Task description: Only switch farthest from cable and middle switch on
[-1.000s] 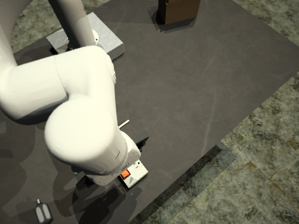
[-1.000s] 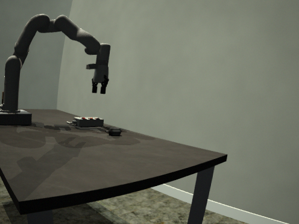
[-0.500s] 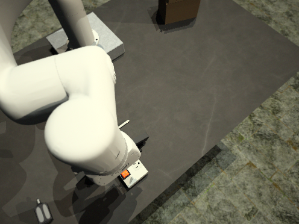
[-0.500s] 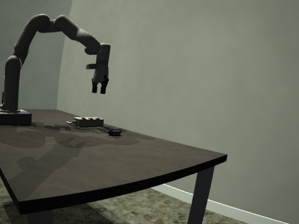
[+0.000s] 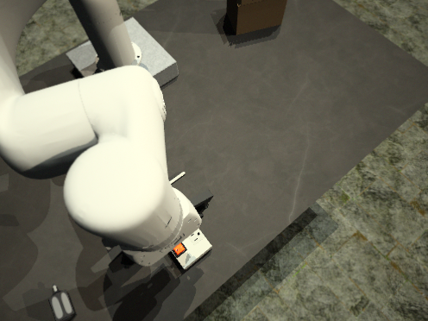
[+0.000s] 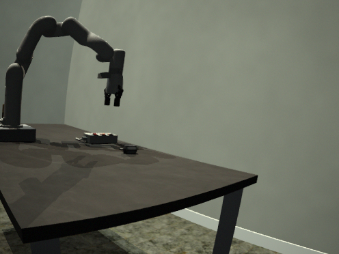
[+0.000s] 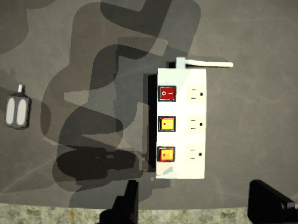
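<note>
The white power strip (image 7: 181, 123) lies right way up on the dark table, its cable stub (image 7: 207, 63) at the top end in the wrist view. The switch nearest the cable (image 7: 168, 93) is dark red. The middle switch (image 7: 167, 124) and the switch farthest from the cable (image 7: 166, 155) glow orange. My gripper (image 7: 194, 199) is open and empty, high above the strip; its dark fingers show at the bottom edge of the wrist view. In the exterior view the gripper (image 6: 113, 99) hangs well above the strip (image 6: 100, 137). In the top view the arm hides most of the strip (image 5: 191, 249).
A small grey remote-like object (image 7: 18, 110) lies on the table left of the strip, also in the top view (image 5: 61, 305). A brown box (image 5: 255, 15) stands at the far table edge. The arm's base plate (image 5: 129, 52) is at the back left. The table edge runs close below the strip.
</note>
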